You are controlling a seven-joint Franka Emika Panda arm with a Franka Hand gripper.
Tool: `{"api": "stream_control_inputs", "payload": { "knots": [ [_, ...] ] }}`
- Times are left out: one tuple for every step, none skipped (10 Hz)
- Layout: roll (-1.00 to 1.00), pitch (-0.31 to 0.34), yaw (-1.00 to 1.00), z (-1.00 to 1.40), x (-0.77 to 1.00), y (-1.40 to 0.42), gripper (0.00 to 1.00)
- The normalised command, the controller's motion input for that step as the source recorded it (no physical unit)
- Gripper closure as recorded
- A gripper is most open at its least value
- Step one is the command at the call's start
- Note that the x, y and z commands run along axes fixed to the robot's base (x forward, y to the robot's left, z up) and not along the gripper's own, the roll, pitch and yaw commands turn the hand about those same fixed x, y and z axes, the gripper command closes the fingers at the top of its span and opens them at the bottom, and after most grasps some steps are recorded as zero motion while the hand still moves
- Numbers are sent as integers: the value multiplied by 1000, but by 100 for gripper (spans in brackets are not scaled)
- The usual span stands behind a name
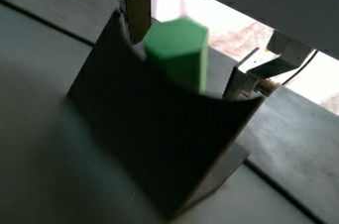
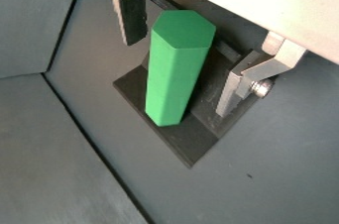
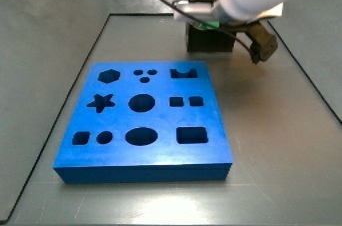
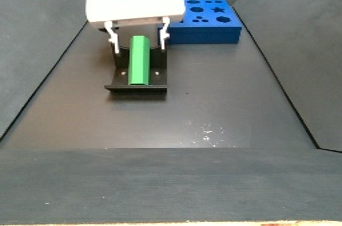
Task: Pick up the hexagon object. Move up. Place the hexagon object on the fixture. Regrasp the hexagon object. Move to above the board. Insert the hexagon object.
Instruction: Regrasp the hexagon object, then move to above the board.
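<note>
The bright green hexagon object (image 2: 179, 69) leans on the dark fixture (image 2: 176, 137), lower end on the base plate, hexagonal end face toward the wrist. It also shows in a wrist view (image 1: 179, 55) and a side view (image 4: 139, 58). My gripper (image 2: 185, 48) hangs over it, open: one silver finger (image 2: 129, 15) and the other finger (image 2: 245, 79) stand on either side with a gap to the green sides. In a side view the gripper (image 3: 221, 25) hides the piece above the fixture (image 3: 207, 38). The blue board (image 3: 140, 120) lies flat nearby.
The board (image 4: 207, 20) with its several shaped holes lies beside the fixture (image 4: 138, 82) on the dark floor. Sloping dark walls (image 4: 40, 60) close in the work area on both sides.
</note>
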Motion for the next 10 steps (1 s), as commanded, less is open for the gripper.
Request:
{"api": "stream_control_inputs", "payload": {
  "knots": [
    [46,5,4,-201,41,-16,0],
    [51,3,-2,-178,20,-24,0],
    [53,2,-1,-176,18,-25,0],
    [53,2,0,-176,18,-25,0],
    [0,0,0,0,0,0,100],
    [146,-194,32,1000,-76,82,100],
    [138,-195,28,1000,-76,81,100],
    [82,-188,-13,1000,-85,75,100],
    [39,-171,-39,1000,-87,75,100],
    [-1,-135,-70,1000,-88,71,100]
  ]
}}
